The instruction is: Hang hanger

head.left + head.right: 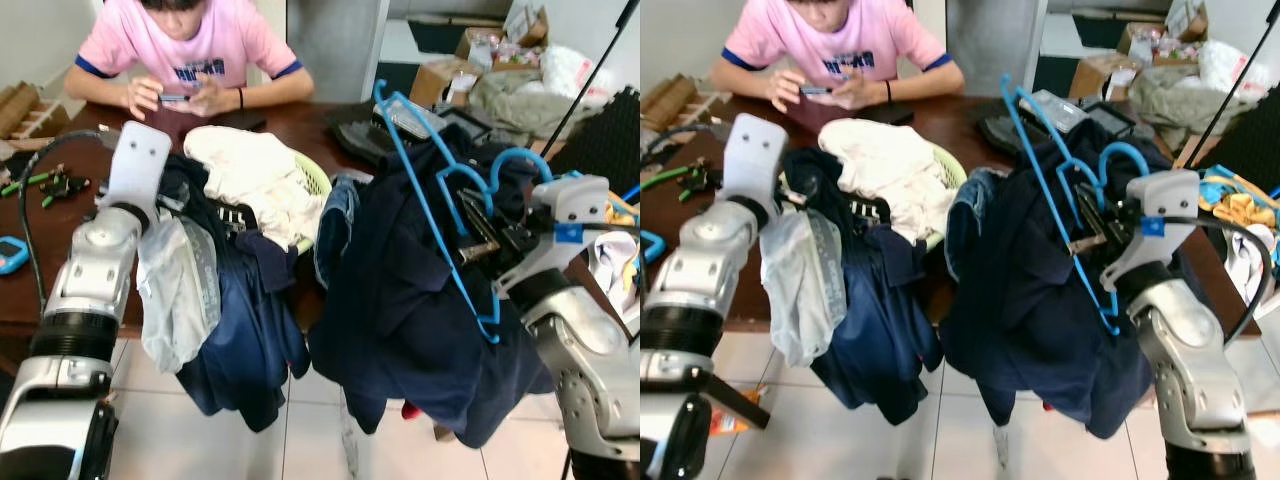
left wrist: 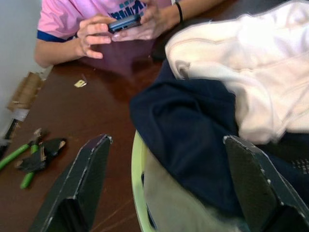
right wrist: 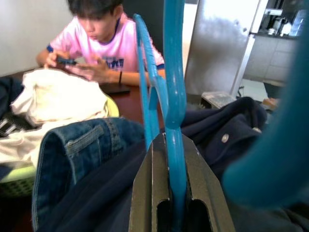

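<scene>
Right gripper point(image 3: 175, 193) clamped on blue hanger point(image 1: 432, 215), left gripper point(image 2: 169, 188) open over clothes-heaped basket point(image 2: 136, 183); person point(image 1: 190, 50) behind table point(image 1: 300, 125)

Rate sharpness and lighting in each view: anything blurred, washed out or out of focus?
Both eye views: evenly lit, fairly sharp. Left wrist view: white garment overexposed, near fingers soft. Right wrist view: blue hanger in the right gripper and the blue curve at the frame edge are close-up blurred; person sharper.
</scene>
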